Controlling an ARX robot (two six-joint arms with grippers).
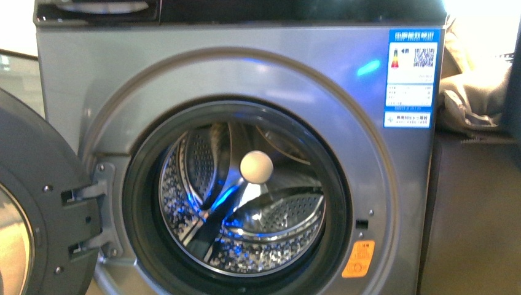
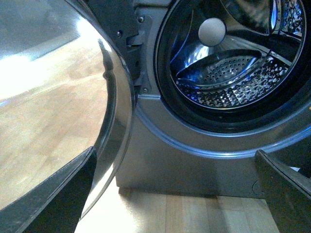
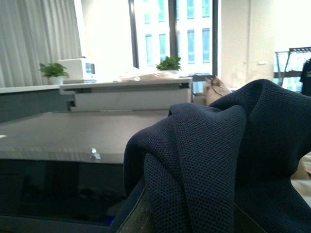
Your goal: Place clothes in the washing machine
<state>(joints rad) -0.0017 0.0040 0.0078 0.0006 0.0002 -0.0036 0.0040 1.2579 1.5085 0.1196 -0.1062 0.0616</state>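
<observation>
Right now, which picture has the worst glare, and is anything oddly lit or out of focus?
Front view: window light burns the top right corner white, and blue light streaks the drum of the washing machine. Left wrist view: the worst glare washes out the open door. Right wrist view: the clothes are sharp, the windows bright.

Front and left-wrist views close on the same drum (image 1: pixel 276 212) — right-wrist toward windows (image 3: pixel 189 34).
</observation>
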